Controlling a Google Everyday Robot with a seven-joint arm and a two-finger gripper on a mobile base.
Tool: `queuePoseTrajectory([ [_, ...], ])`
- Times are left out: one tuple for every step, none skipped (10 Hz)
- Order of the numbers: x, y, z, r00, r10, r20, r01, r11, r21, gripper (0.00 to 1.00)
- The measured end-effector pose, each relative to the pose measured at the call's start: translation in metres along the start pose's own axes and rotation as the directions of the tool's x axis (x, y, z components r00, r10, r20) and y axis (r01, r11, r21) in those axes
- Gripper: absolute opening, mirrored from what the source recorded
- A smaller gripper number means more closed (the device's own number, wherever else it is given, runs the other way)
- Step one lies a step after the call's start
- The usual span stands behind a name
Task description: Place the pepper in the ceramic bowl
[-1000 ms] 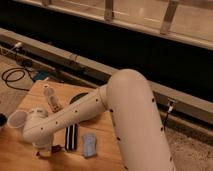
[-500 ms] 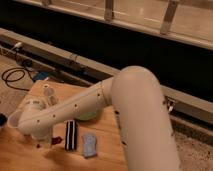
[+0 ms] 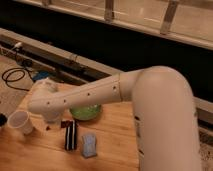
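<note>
The ceramic bowl point(image 3: 86, 112), green inside, sits on the wooden table point(image 3: 115, 150), partly behind my forearm. My gripper point(image 3: 51, 120) hangs under the white wrist, just left of the bowl and right of the cup, and most of it is hidden by the wrist. A small dark red piece that looks like the pepper point(image 3: 65, 123) shows low beside the gripper, by the top of the striped block. It is held, not lying on the table.
A white cup point(image 3: 20, 122) stands at the table's left. A black-and-white striped block point(image 3: 71, 135) and a pale blue object point(image 3: 89, 145) lie in front of the bowl. Black cables point(image 3: 12, 77) lie on the floor to the left. My large white arm point(image 3: 165, 115) fills the right.
My wrist and gripper have risen from low near the table's front and moved right, toward the bowl. The cup, once partly hidden by the arm, now shows in full.
</note>
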Motion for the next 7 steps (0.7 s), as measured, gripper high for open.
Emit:
queuePoseTrajectory([
  [0.006, -0.008, -0.005, 1.0, 0.009, 0.0, -0.009, 1.0, 0.002, 0.0],
  [0.016, -0.023, -0.013, 1.0, 0.02, 0.008, -0.02, 1.0, 0.01, 0.0],
  [0.03, -0.044, -0.025, 0.999, 0.028, 0.024, -0.029, 0.999, 0.032, 0.0],
  [0.04, -0.055, -0.034, 0.998, 0.037, 0.042, -0.039, 0.998, 0.049, 0.0],
  [0.046, -0.061, -0.039, 0.998, 0.039, 0.052, -0.042, 0.997, 0.06, 0.0],
  [0.043, -0.06, -0.04, 0.998, 0.034, 0.055, -0.038, 0.998, 0.058, 0.0],
  [0.043, -0.06, -0.04, 0.998, 0.035, 0.055, -0.038, 0.998, 0.058, 0.0],
])
